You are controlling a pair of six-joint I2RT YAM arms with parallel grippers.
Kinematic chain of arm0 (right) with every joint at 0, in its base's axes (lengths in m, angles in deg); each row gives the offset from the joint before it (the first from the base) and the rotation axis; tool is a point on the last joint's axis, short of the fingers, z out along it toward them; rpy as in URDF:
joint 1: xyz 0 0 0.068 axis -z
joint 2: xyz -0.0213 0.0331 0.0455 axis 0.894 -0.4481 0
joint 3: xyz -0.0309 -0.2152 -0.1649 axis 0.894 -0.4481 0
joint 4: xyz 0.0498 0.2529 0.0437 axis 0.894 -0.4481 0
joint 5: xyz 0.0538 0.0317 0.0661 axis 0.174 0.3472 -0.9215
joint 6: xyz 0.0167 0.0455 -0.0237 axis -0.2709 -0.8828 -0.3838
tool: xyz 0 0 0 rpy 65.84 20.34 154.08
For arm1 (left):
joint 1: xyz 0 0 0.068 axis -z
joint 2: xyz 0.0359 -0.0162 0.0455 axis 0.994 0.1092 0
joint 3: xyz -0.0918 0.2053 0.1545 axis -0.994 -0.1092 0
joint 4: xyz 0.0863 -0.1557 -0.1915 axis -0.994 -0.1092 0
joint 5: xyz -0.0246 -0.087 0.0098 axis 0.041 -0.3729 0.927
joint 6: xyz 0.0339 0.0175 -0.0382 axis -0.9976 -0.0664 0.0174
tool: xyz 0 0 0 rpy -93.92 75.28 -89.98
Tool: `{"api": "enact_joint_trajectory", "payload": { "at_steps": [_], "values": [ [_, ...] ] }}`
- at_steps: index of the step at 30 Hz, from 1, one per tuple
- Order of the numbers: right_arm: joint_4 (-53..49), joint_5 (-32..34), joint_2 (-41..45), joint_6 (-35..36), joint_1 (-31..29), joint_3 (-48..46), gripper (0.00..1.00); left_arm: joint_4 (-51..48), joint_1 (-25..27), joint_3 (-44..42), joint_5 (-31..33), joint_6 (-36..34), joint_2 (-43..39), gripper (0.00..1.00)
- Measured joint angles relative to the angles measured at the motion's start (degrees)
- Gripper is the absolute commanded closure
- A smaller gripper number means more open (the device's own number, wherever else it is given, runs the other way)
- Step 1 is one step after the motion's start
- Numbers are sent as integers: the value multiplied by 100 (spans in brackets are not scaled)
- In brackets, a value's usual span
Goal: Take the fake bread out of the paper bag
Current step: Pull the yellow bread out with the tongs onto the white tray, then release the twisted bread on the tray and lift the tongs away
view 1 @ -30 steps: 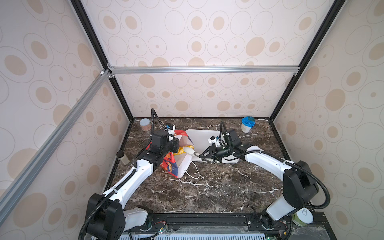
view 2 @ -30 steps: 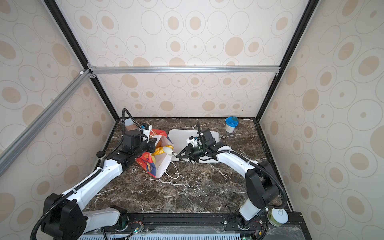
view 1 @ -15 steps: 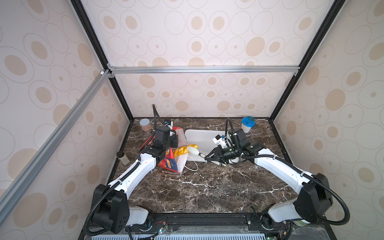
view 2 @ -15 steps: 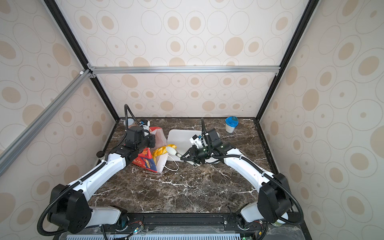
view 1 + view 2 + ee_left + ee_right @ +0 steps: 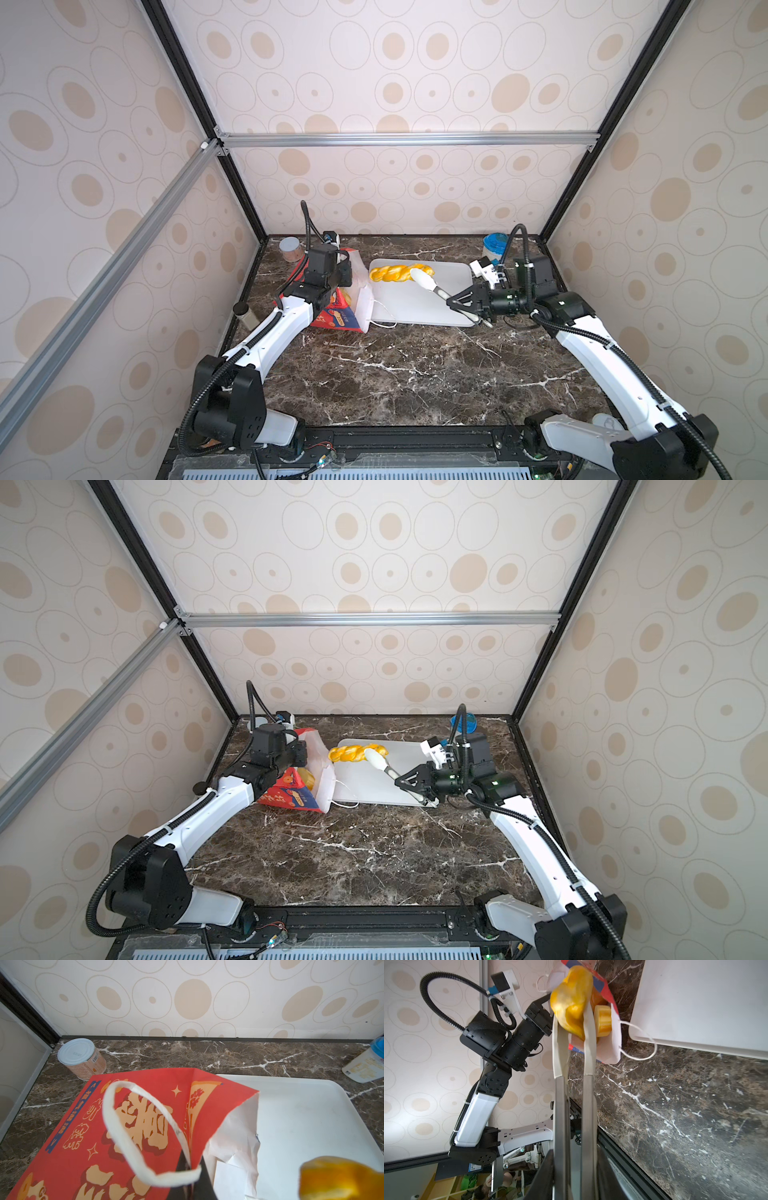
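Now, left gripper (image 5: 192, 1176): pressed together on the paper bag's (image 5: 338, 318) upper mouth edge.
Right gripper (image 5: 461, 302): clamped on tongs (image 5: 440, 293) whose white tips pinch the braid (image 5: 395, 273).
Braid: outside the bag, over the tray's (image 5: 415, 309) far left corner; I cannot tell contact.
Bag: on its side, mouth at the tray's left edge, ridged bread (image 5: 602, 1020) inside.
Room: bare tray between braid and right gripper.

Both top views: high up, well back from the white tray (image 5: 409, 309), tilted down toward the back wall (image 5: 395, 191); whole marble table (image 5: 415, 374) in frame. Left wrist: close above the paper bag (image 5: 145, 1122) just beside the tray, facing the back wall. Right wrist: rolled sideways, sighting along the tongs (image 5: 560, 1105) past the tray toward the bag. All four views share tray and bag.
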Motion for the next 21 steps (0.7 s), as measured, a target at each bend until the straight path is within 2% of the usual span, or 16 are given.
{"api": "enact_joint_trajectory", "payload": {
  "at_steps": [4,8,13,21],
  "values": [
    [24,-98,142,0,520,-186,100,-70,-138,2,-2,-28,-35,100],
    [286,-162,-151,-2,671,-313,100,-162,-223,-129,-42,-109,-310,100],
    [1091,-398,-1266,-50,671,-374,100,-262,-251,-424,-192,-205,-894,100],
    [2511,-708,-2922,-374,671,-337,100,-363,-251,-719,-542,-284,-1381,100]
  ]
}}
